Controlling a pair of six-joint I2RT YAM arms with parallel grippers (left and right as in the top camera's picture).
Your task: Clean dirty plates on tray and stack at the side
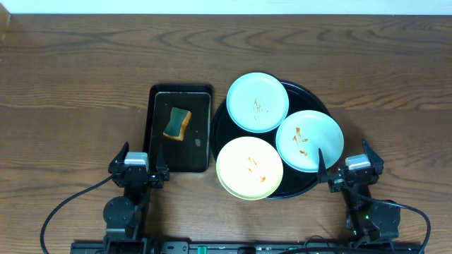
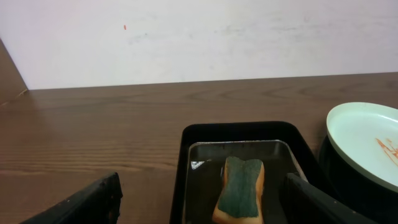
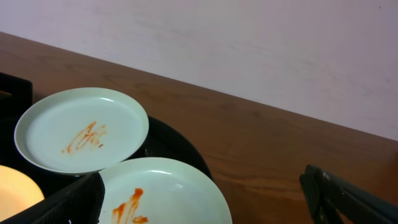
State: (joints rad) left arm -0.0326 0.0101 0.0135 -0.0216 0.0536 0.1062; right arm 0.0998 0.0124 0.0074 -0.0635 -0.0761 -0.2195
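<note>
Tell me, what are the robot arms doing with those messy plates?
Nothing has been picked up yet. Both arms wait at the near edge of the table, with the left gripper and the right gripper open and empty. Two mint plates and a yellow plate, all smeared with sauce, sit on the round black tray. A sponge lies in the rectangular tray in front of the left gripper.

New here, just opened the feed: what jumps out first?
Three sauce-smeared plates, two mint-green and one yellow, crowd the round black tray right of centre. Left of it, a sponge lies in a rectangular black tray. The left gripper and right gripper stand open at the near edge.
</note>
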